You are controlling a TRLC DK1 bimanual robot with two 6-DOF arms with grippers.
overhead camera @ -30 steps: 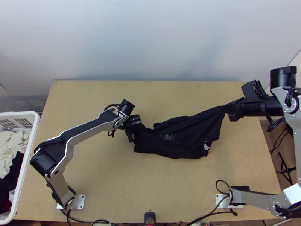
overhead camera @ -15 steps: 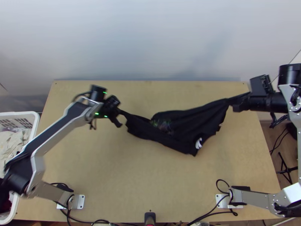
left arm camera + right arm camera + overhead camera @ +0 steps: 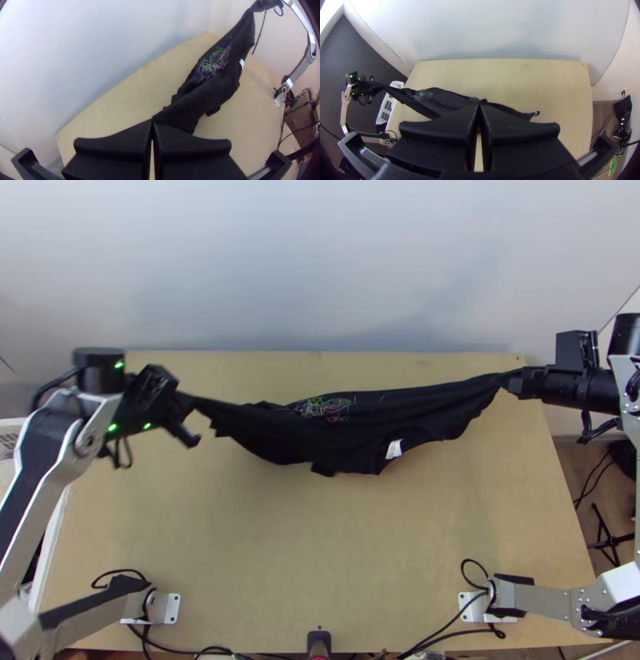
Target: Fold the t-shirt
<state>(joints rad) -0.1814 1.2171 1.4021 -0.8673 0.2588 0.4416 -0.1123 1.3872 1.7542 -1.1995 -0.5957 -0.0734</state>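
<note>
the black t-shirt (image 3: pixel 352 436) is stretched between the two hands, above the middle of the tabletop (image 3: pixel 320 548), and its long axis runs from one hand to the other. the left hand (image 3: pixel 152 122) is closed on one gathered end; the right hand (image 3: pixel 480 106) is closed on the opposite end. so the cloth lies inward from each hand, and neither is clearly nearer to its middle. the next move, i think, is to keep this line tight and lower the cloth flat; if one side goes slack, it could bunch.

the top view gives the whole span and the sagging lower edge, with the white label (image 3: pixel 394 450). the left wrist view presents the coloured print (image 3: pixel 213 65) more openly. whether the lower edge touches the wood, i cannot tell.
</note>
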